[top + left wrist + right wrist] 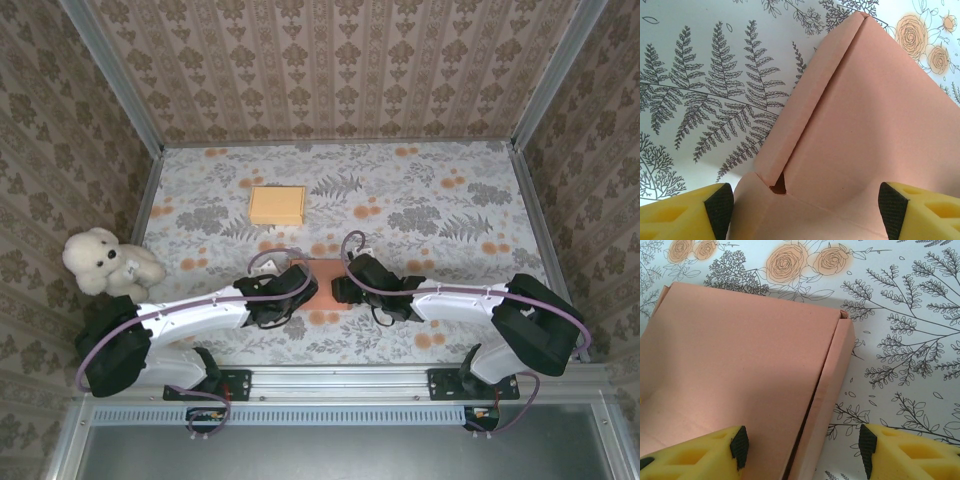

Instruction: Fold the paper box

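Now both tools are standing open at the pink paper box (325,270)

The box is lying close to the near edge of the surface (450,210), about midway along it, between the two arms. The left tool (805,215) is holding its jaws wide, one yellow finger (685,217) showing at each lower corner of the left wrist view. The box's broad panel and a raised side flap (805,90) are lying between them. Whether the black pads (721,212) are touching the card, I cannot tell. The flap is standing up along a crease, and a small dark gap is showing at its near corner. The right tool (803,452) is likewise standing open. One of its fingers is sitting over the box's flat top panel and the other over the bare floral cloth. The box's narrow side wall (832,390) is running between them with space on both sides. Farther back, a flat yellow box (277,205) is lying left of the middle, well apart from the pink one, and a white toy bear (100,262) is sitting at the left edge of the surface
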{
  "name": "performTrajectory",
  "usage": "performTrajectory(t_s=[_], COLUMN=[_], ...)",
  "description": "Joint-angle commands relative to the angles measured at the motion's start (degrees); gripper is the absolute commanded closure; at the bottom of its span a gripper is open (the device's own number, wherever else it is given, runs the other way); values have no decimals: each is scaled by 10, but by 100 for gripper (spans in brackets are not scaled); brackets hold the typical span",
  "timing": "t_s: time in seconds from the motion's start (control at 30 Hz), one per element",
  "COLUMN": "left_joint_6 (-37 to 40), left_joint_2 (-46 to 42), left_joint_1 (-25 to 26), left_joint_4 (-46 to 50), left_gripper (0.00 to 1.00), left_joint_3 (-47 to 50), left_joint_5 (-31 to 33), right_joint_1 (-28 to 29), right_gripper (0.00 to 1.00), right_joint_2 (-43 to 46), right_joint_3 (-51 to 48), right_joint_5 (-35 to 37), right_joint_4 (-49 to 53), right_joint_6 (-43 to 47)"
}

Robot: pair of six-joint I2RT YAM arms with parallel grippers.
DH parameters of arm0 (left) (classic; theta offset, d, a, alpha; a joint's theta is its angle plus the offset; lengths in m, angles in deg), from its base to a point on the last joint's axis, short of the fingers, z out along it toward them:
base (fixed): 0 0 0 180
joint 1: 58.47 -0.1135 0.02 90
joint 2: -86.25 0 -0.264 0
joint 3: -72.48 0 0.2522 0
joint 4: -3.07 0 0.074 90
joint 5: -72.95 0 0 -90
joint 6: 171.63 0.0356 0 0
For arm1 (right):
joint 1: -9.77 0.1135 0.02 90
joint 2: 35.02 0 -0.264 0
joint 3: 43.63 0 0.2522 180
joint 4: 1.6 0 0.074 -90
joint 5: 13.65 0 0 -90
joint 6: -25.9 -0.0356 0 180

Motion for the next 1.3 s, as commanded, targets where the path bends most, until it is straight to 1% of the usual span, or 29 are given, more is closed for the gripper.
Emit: performTrajectory(t_s=[0.0, 0.2, 0.4, 0.67, 0.9, 1.27], left_joint_6=[-24, -23, -22, -32, -33, -43], left_joint_2=[5, 1, 0, 8, 10, 23], left_joint_1=[6, 11, 21, 25, 29, 51], left_joint_4=[-9, -6, 6, 5, 5, 14], left_gripper=[21, 21, 21, 21, 21, 21], left_joint_3=[-11, -27, -46, -49, -60, -73], left_joint_5=[-10, -24, -25, -25, -32, -30], right_joint_1=[5, 6, 7, 8, 9, 9], right_gripper=[37, 37, 37, 36, 36, 37], right_joint_2=[13, 8, 9, 32, 38, 35], right_joint_3=[-9, -6, -7, -18, -18, -22], right_joint_5=[-1, 2, -17, -40, -47, -48], right_joint_4=[-10, -15, -28, -43, -45, -54], right_joint_6=[-7, -11, -22, -38, -44, -54])
